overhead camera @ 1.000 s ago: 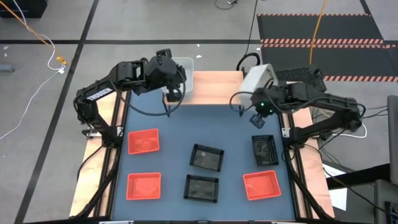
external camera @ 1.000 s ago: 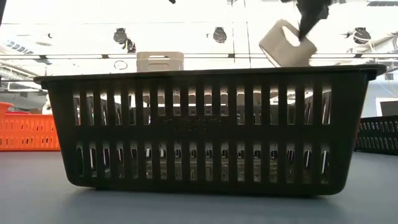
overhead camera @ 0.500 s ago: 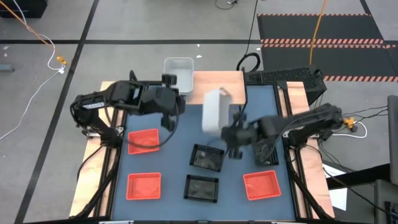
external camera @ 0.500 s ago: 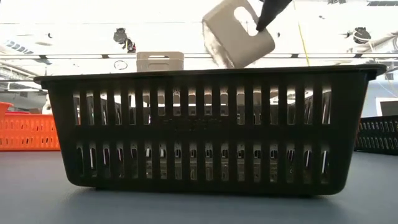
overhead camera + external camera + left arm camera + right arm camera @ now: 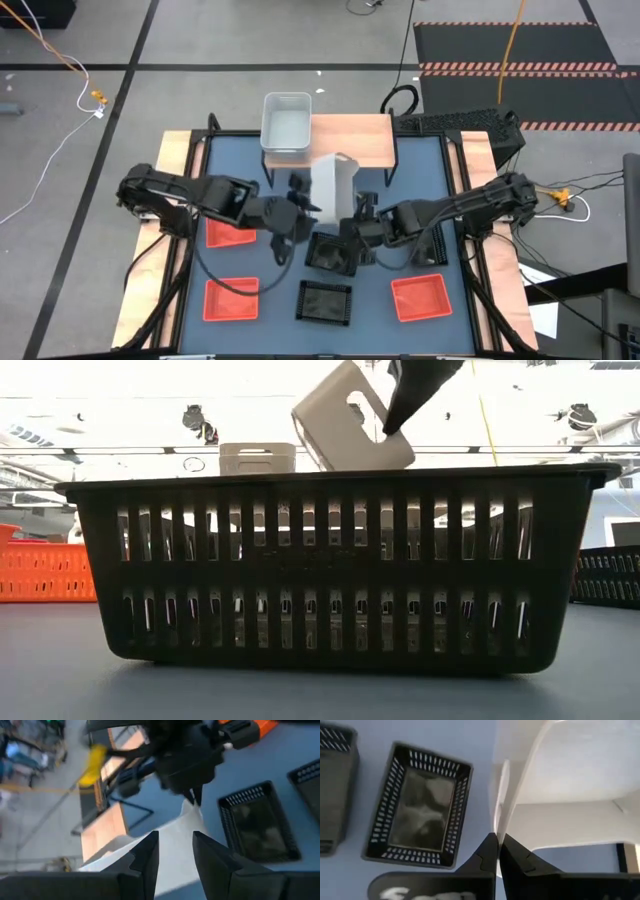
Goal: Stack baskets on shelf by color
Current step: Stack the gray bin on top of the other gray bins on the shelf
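Observation:
A white basket (image 5: 286, 120) stands on the left end of the light-wood shelf (image 5: 350, 140) at the table's far edge. My right gripper (image 5: 358, 212) is shut on a second white basket (image 5: 335, 183), held tilted in the air over the table's middle; it also shows in the low view (image 5: 345, 420). My left gripper (image 5: 303, 203) is open right beside this basket on its left; in the left wrist view (image 5: 175, 837) the white wall lies just past its fingers, and I cannot tell whether they touch. Black and red baskets stand on the blue table. My right gripper pinches a thin side wall of the white basket at its rim (image 5: 501, 817) between its two fingers. The fingers come from the table's right side, slanting down. The basket is lifted clear of the table and tilted, its end with the handle cut-out (image 5: 352, 402) facing the low camera.
Two black baskets (image 5: 333, 252) (image 5: 325, 300) stand below the grippers, a third (image 5: 428, 243) under the right arm. Red baskets stand at the left (image 5: 228, 232) (image 5: 231, 298) and near right (image 5: 420, 297). The shelf's middle and right are bare.
My right gripper has carried the white basket from the shelf's right end toward the table's middle, leftward and nearer, the basket staying tilted in the air. My left gripper has left the white basket on the shelf and come toward the near edge and the held basket.

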